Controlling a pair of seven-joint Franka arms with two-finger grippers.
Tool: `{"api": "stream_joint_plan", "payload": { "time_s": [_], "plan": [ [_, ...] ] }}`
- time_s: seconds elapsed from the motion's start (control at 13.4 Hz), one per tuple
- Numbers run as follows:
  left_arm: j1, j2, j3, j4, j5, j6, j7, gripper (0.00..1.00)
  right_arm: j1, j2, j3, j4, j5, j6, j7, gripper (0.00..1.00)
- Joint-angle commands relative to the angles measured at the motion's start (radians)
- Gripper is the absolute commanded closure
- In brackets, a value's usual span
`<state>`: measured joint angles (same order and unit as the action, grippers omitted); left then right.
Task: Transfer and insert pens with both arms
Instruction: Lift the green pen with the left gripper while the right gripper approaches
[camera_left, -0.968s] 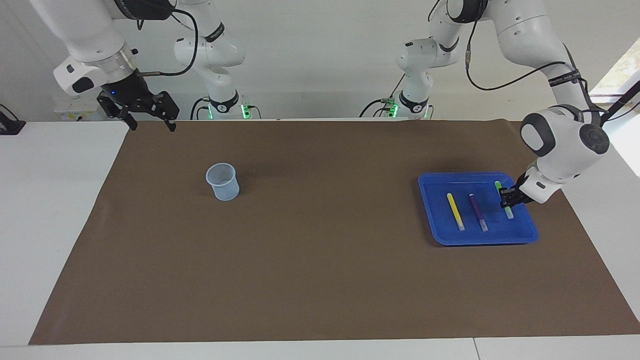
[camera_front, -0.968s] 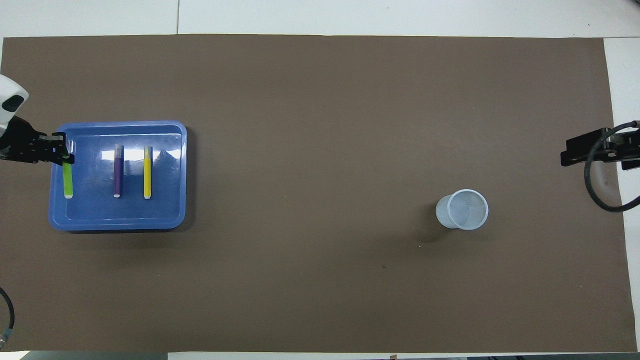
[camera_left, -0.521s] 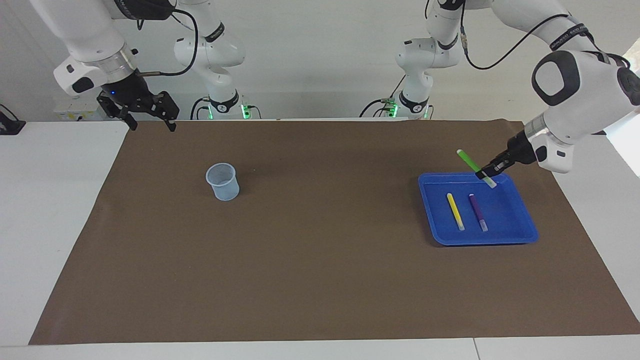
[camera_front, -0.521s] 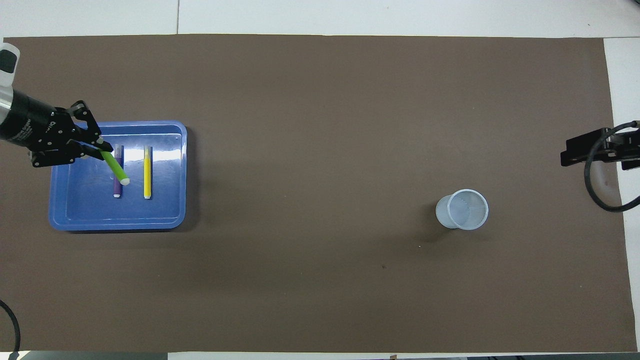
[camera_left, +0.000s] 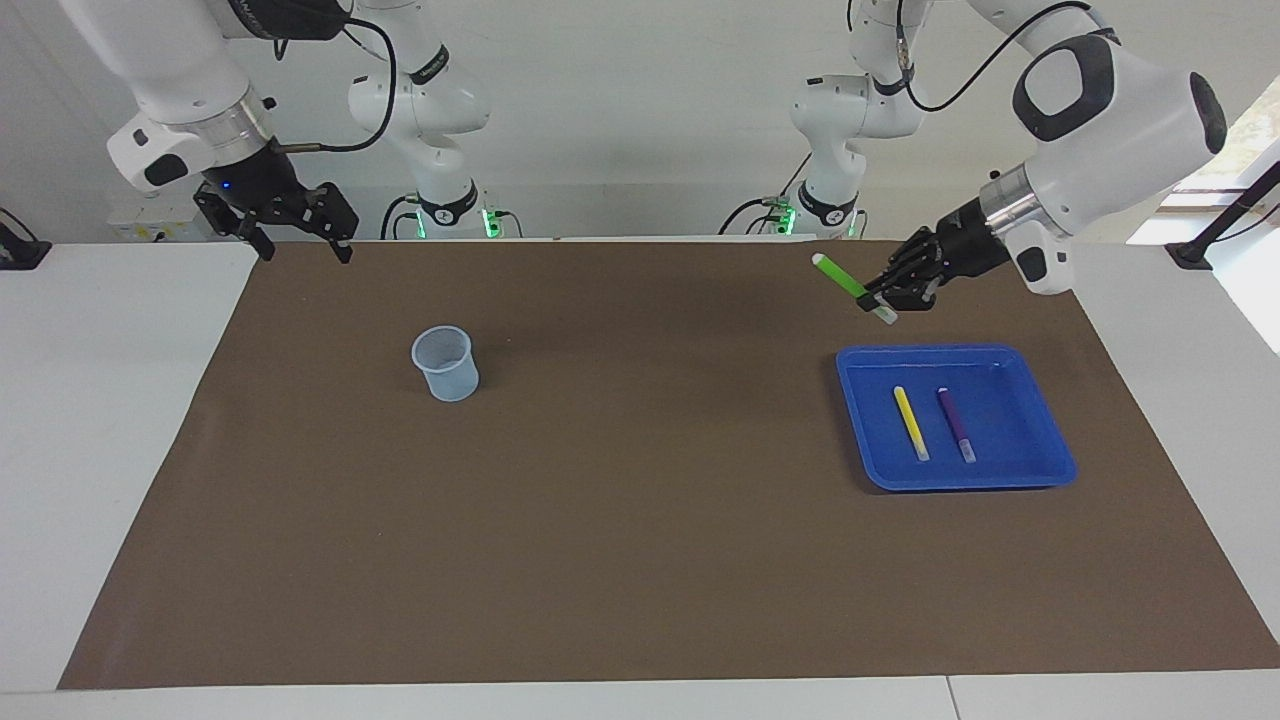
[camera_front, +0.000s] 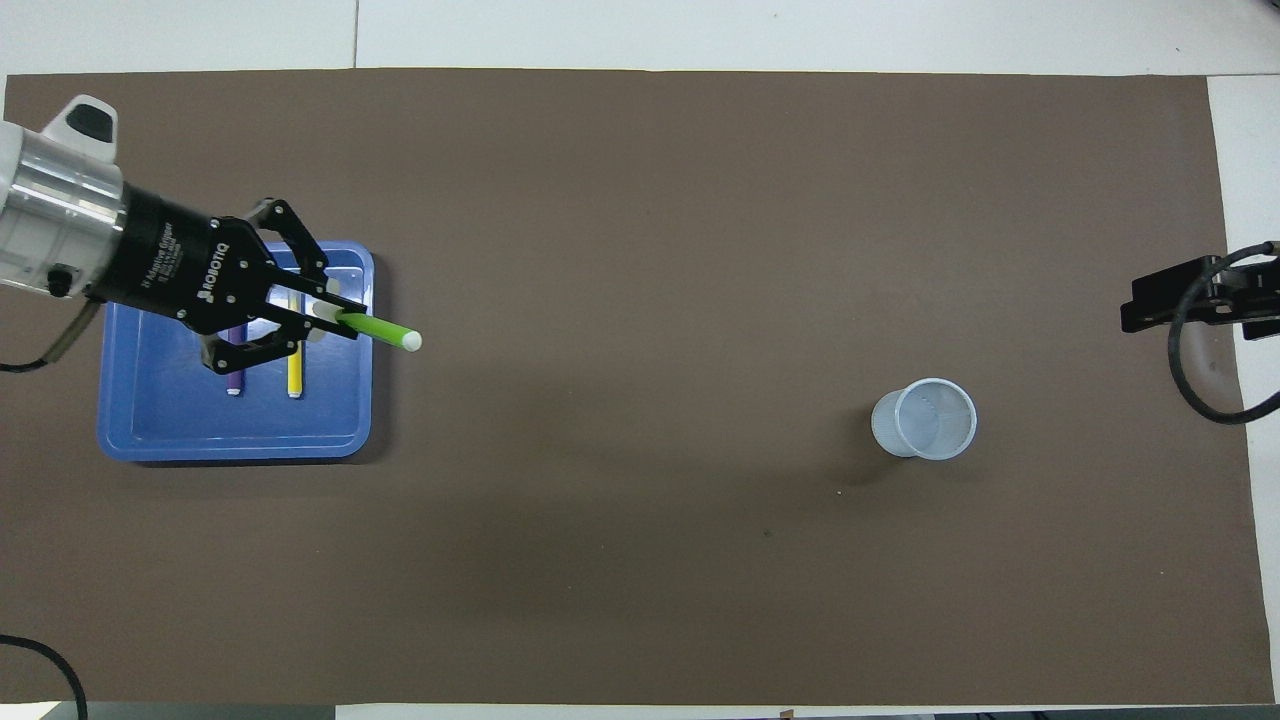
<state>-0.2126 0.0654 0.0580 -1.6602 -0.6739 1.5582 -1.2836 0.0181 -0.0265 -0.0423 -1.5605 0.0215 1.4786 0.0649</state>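
- The left end effector (camera_left: 880, 298) is up in the air, clamped shut on the green pen (camera_left: 840, 276) near its pale tip.
- In the facing view it is raised over the brown mat (camera_left: 640, 560), next to the blue tray's (camera_left: 1060, 468) edge that faces the robots.
- The green pen is tilted, its free end pointing up and toward the right arm's end of the bench (camera_left: 100, 420).
- The yellow pen (camera_left: 910, 422) and purple pen (camera_left: 956, 424) lie side by side in the tray, apart from each other.
- A clear cup (camera_left: 444, 363) stands upright on the mat, well apart from the tray, toward the right arm's end.
- The right end effector (camera_left: 300, 248) waits, fingers spread wide and holding nothing, over the mat's edge by its own base.
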Motion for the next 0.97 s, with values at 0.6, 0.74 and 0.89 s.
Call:
{"api": "stream_joint_plan", "payload": {
  "time_s": [0.6,0.74,0.89],
  "plan": [
    [-0.439,-0.187,0.009,-0.398,-0.263,0.630,-0.321,1.00,0.135,-0.026,0.064,-0.030,0.292,0.048,-0.014,0.00],
    [-0.459,-0.196,0.008,-0.421,-0.344,0.695,-0.324,1.00,0.158,-0.026,0.064,-0.042,0.415,0.118,0.028,0.00],
    [-0.481,-0.200,-0.004,-0.443,-0.386,0.768,-0.324,1.00,0.149,-0.055,0.064,-0.119,0.506,0.207,0.132,0.00]
  ]
}}
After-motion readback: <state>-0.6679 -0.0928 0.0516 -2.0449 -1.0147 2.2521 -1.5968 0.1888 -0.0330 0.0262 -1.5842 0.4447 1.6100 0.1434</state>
